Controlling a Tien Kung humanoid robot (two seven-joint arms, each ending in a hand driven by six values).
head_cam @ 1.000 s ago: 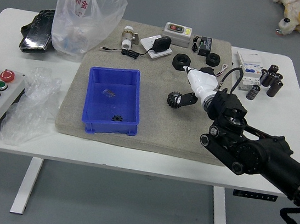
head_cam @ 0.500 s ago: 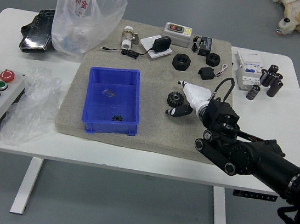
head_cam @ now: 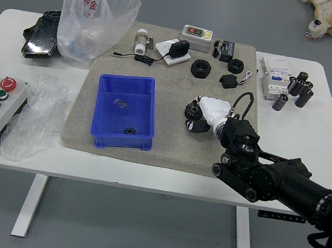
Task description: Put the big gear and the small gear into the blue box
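Near the blue box's (head_cam: 121, 142) front wall, the small gear (head_cam: 129, 131) is lying inside. Slightly farther, the right hand (head_cam: 217, 114) is pinching the big gear (head_cam: 192, 110) between its fingers (two black rings (head_cam: 201, 62) (head_cam: 236, 61) are lying beyond).

On the clear bag (head_cam: 99, 29), red Chinese print was shown, and in it the character 金 could be read; the character next to it was blurred by the creased plastic and could not be read with certainty. On the top of the white device (head_cam: 196, 39), a small label with orange and dark areas was seen, but its print was too small to be read. On the black box (head_cam: 227, 51), pale marks were borne, too fine to be made out. On the white carton (head_cam: 276, 77), small dark print was carried, and its wording could not be told.
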